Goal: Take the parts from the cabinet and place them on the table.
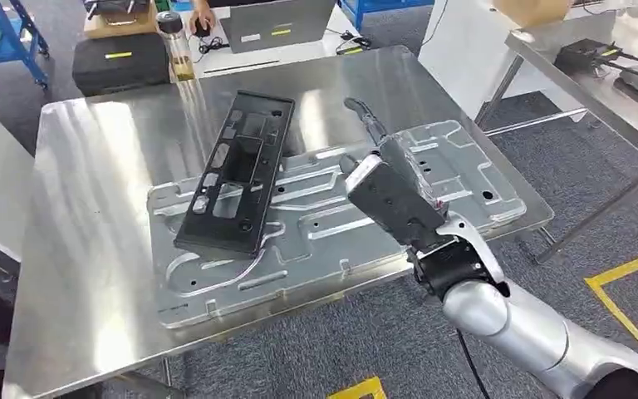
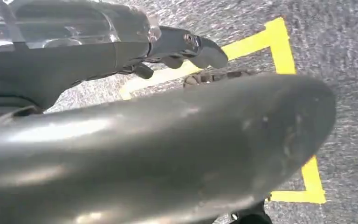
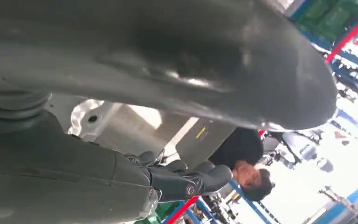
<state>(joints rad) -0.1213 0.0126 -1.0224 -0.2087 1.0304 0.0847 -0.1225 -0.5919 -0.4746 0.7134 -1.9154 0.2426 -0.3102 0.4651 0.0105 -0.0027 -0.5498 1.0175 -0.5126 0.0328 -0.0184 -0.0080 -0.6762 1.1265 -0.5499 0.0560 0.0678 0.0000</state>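
Looks like the robot is at the tail end of a placing step: the right hand (image 1: 382,179) hovers over the steel table (image 1: 91,166) with its fingers spread apart and nothing in them, so it's empty as far as the head view shows. Just off to that hand's left, across a short gap and not touching it, the black panel (image 1: 237,170) lies tilted on top of the big silver stamped plate (image 1: 316,224), and the plate itself sits flat on the table right underneath the hand. So two parts appear to be down already. The left hand (image 2: 186,46) hangs low beside the body over grey carpet with a yellow floor marking (image 2: 279,42); its fingers look loosely curled with nothing between them, but the view is too crowded to say for sure whether they're closed or apart. Guessing the next move means pulling the right arm back clear of the plate without clipping the black panel, then heading for the cabinet for another part. A person sits well beyond the table's far edge near a clear bottle (image 1: 174,41)
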